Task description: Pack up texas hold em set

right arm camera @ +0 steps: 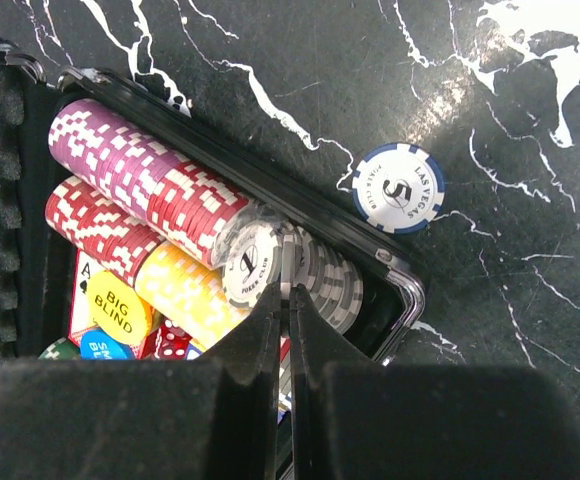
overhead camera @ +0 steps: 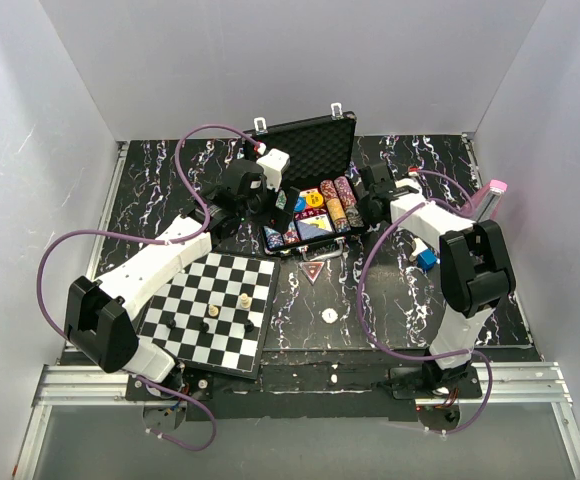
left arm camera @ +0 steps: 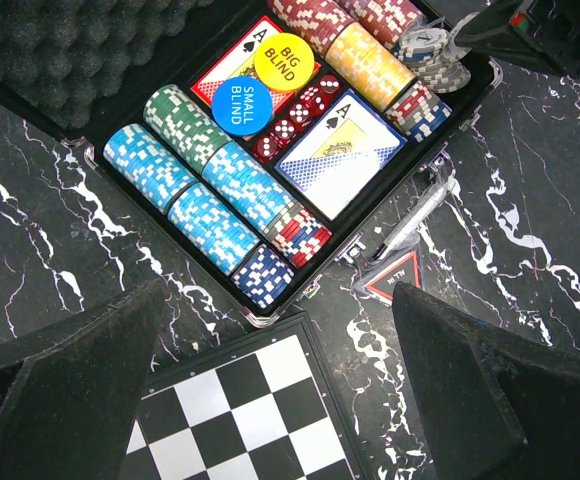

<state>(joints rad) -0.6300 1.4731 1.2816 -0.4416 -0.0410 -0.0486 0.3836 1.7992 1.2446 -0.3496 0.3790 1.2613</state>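
The left tool (left arm camera: pixel 280 300) is being held wide over the open briefcase (overhead camera: pixel 310 150) at the counter's (overhead camera: pixel 292 325) twelve o'clock. The right tool (right arm camera: pixel 288 300) is being held pinched closed over grey chips (right arm camera: pixel 332 285) at its three o'clock edge.

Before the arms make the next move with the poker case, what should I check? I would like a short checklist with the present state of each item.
1. Case lid open: ok.
2. All chips inside: not ok; a blue-white chip lies on the table beside the case.
3. Right jaws empty: cannot tell; shut, at the grey chips.
4. Left jaws open: ok.
5. Dice and decks seated: ok.
6. No loose pieces outside: not ok; red triangle and white disc lie on the table.
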